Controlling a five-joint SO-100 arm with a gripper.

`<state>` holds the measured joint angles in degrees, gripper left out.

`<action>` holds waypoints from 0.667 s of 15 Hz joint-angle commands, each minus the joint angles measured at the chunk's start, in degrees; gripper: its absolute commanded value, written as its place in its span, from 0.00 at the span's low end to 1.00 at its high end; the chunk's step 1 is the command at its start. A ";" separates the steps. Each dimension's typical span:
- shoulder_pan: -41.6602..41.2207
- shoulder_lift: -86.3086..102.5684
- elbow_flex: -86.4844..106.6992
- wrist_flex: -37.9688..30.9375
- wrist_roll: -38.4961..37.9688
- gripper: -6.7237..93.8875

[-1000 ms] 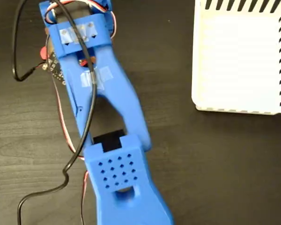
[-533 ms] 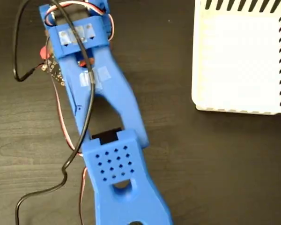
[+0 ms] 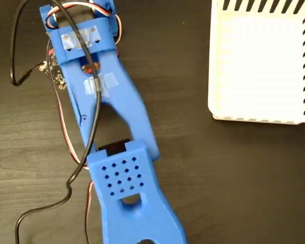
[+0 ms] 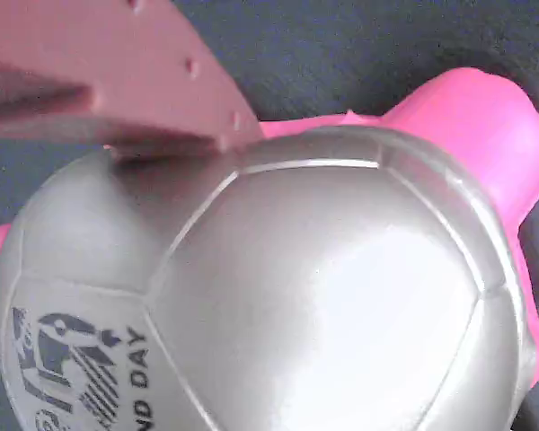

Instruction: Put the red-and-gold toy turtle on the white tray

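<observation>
Even overhead light in the fixed view, white tray (image 3: 259, 66) overexposed, wrist view soft-focused, colours shifted, bright glare on turtle's shell (image 4: 341, 296)

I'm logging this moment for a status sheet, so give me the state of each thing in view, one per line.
toy turtle: under the gripper, filling the wrist view, shell up; hidden by the arm in the fixed view; not on the tray.
white tray: flat on the table at upper right in the fixed view, nothing on its visible part.
gripper: one finger against the shell's upper edge; open or shut cannot be told.
blue arm: stretched toward the upper left, away from the tray.
</observation>
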<state>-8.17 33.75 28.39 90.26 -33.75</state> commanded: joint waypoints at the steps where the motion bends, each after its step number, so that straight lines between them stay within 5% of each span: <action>1: -0.88 8.88 0.18 0.35 0.79 0.07; 10: 4.48 56.78 32.87 0.00 11.25 0.07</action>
<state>-5.36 75.32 61.26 89.12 -22.59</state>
